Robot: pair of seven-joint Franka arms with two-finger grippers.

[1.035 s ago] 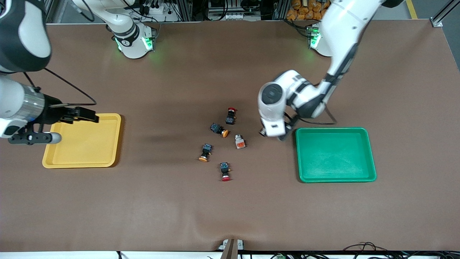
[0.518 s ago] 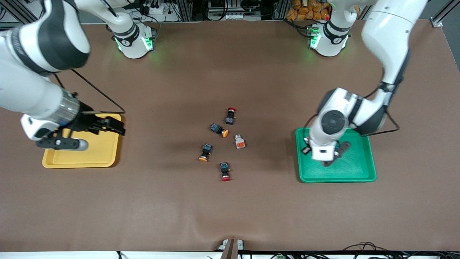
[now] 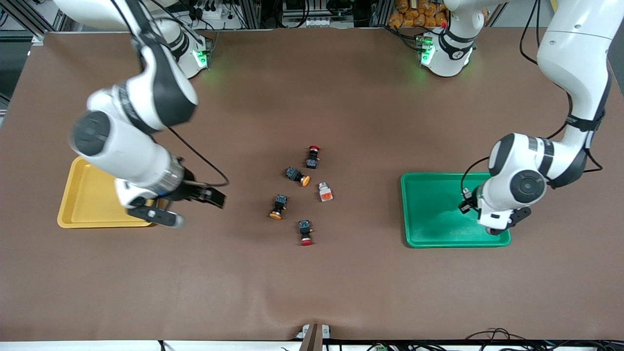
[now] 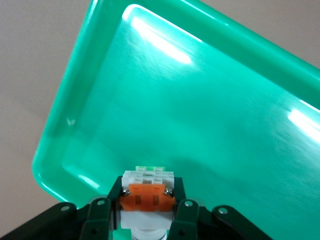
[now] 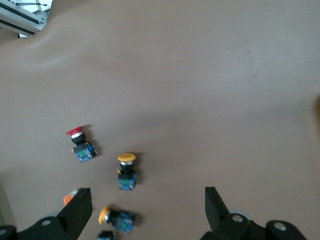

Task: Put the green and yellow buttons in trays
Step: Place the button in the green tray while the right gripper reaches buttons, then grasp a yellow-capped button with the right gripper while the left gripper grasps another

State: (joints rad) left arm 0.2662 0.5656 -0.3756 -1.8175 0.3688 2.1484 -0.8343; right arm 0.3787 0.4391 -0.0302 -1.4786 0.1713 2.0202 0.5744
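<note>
The table (image 3: 312,282) is plain brown. One tray (image 3: 92,200) is yellow, the other tray (image 3: 434,214) green. Two black switches (image 3: 298,176) have orange-yellow caps, two black ones (image 3: 305,232) red caps; the white switch (image 3: 325,192) carries an orange block, like another white switch (image 4: 146,200).

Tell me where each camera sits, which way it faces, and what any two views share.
Front view: high across the table, facing both bases; both arms show over the yellow tray and green tray.
Left wrist view: on the left arm, looking down into the green tray; left tool shut on a white button.
Right wrist view: on the right arm, facing the button cluster; open right tool.
Shared: front and right wrist views both show the cluster.
</note>
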